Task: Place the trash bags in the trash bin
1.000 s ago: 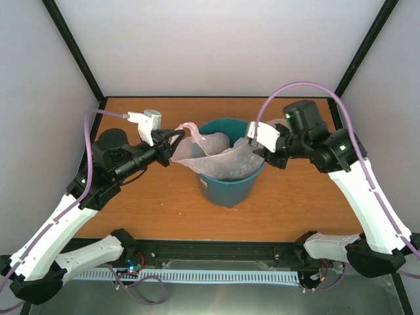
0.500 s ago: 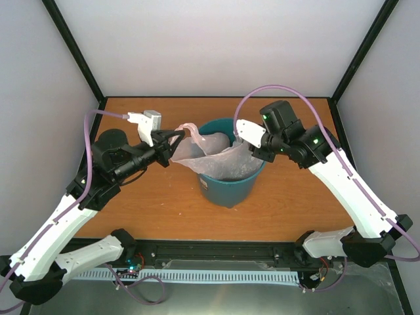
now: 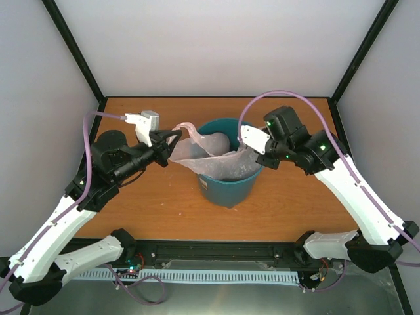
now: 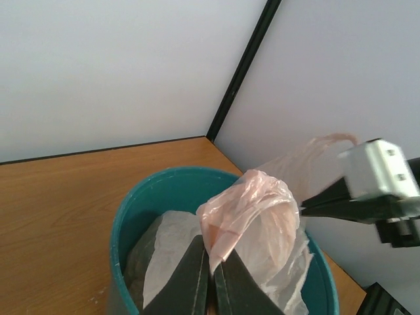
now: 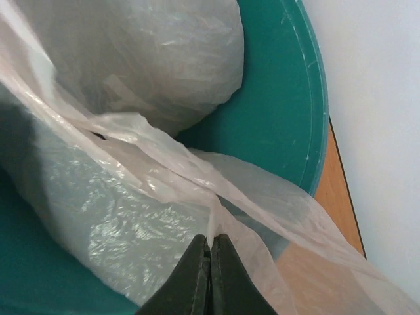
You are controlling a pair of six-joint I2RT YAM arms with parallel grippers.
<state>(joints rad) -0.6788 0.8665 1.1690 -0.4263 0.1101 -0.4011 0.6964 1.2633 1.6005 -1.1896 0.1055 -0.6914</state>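
Pink trash bag (image 3: 213, 156) lies partly inside teal trash bin (image 3: 228, 188), its edges draped out over the rim. Left gripper (image 4: 211, 266) pinched tight on a bunched fold just left of the bin. Right gripper (image 5: 211, 252) clamped on a stretched strip at the right rim.

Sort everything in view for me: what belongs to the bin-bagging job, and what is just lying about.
Part of the job:
- pale-pink trash bag, partly inside the bin
- teal trash bin
- left gripper, pinching the bag
- right gripper, pinching the bag

Just there:
- wooden table
- purple cables
- black frame posts
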